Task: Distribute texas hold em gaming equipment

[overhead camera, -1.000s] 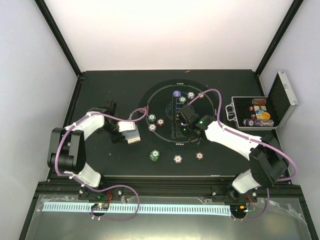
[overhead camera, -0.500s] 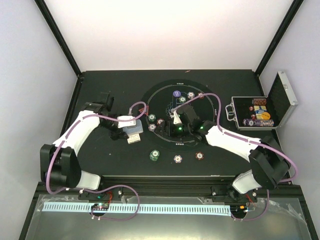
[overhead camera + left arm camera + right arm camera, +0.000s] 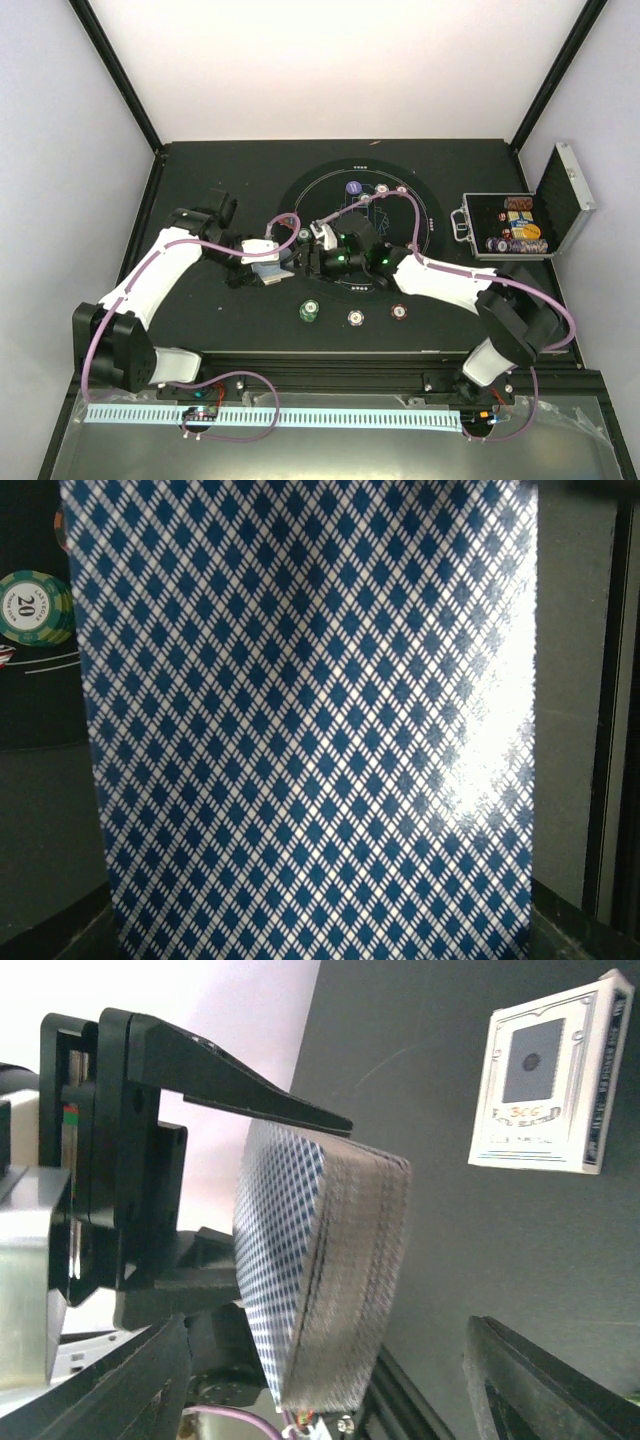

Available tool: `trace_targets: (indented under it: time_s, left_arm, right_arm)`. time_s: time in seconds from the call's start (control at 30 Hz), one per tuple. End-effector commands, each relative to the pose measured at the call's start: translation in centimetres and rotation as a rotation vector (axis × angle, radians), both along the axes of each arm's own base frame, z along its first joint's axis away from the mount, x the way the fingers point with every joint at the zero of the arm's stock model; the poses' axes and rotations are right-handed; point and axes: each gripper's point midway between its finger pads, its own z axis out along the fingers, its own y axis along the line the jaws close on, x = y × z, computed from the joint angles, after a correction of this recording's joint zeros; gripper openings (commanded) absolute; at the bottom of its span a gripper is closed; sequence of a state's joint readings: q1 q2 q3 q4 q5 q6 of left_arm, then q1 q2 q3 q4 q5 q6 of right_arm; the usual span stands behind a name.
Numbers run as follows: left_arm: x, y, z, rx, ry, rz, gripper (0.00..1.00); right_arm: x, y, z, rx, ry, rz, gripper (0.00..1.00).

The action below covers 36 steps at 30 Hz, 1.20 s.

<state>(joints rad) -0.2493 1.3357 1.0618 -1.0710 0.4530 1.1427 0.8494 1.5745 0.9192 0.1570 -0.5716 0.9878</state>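
Where the left arm ends, the left gripper (image 3: 268, 266) is closed on the deck of cards (image 3: 320, 1260). One black finger (image 3: 230, 1070) runs along the stack's upper edge and the other sits below it, so the gap is only as wide as the deck. Your left wrist view is filled by the top card's blue-and-white diamond back. A chip marked 20 (image 3: 35, 607) lies just off the deck's left edge in that view. I can't tell which overhead chip it is.

The right gripper (image 3: 300, 263) is nose-on to the deck's free end, just beside the left fingers. In the right wrist view its fingers (image 3: 120, 1380) are spread wide, one on each side of the stack with a gap on both sides, and they grip nothing. Whether the tips touch a card, I can't tell. Beyond those fingers a white card box (image 3: 550, 1085) lies flat on the table (image 3: 200, 170), well apart from the deck.

On the near side of the right fingers you have a row of three: green chip (image 3: 309, 311), white chip (image 3: 356, 317), brown-red chip (image 3: 399, 311). All three are apart from each other. On the far side, the purple button (image 3: 353, 187) sits on the round mat (image 3: 325, 195). Far right, well away from both sets of fingers, the metal case (image 3: 510, 225) stands with its lid up and chips inside.
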Motion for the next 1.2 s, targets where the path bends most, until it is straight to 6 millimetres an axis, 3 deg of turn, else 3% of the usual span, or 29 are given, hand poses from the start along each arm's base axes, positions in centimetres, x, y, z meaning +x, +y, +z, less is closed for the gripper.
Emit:
trace_targets:
  time_s: [0.0, 0.2, 0.5, 0.53, 0.63, 0.67, 0.87, 1.17]
  left_arm:
    - [-0.4, -1.0, 2.2, -0.053, -0.031, -0.023, 0.02]
    - [-0.9, -1.2, 2.3, -0.051, -0.031, -0.036, 0.02]
    - [-1.5, -1.4, 3.2, -0.063, -0.069, -0.053, 0.02]
    - [-1.4, -1.6, 3.4, -0.07, -0.077, -0.05, 0.1]
    - [-1.5, -1.9, 4.2, -0.1, -0.094, -0.046, 0.81]
    - [-1.6, -2.1, 4.5, -0.119, -0.1, -0.049, 0.95]
    - [-1.8, -3.9, 6.8, -0.252, -0.143, -0.066, 0.99]
    - [-2.6, -4.3, 5.0, -0.236, -0.089, -0.087, 0.99]
  right_arm:
    - [0.1, 2.0, 2.4, 0.078, -0.018, 0.032, 0.74]
    - [0.4, 3.1, 2.0, 0.083, 0.003, 0.036, 0.62]
    - [0.4, 3.8, 1.6, 0.122, 0.056, 0.03, 0.19]
    - [0.3, 3.8, 1.7, 0.13, 0.06, 0.028, 0.15]
    - [0.1, 3.6, 1.6, 0.132, 0.068, 0.022, 0.11]
    - [0.1, 3.5, 1.8, 0.135, 0.071, 0.018, 0.11]
    - [-0.8, 3.7, 2.2, 0.139, 0.072, 0.016, 0.11]
    - [-1.4, 4.5, 3.2, 0.179, 0.076, 0.024, 0.11]
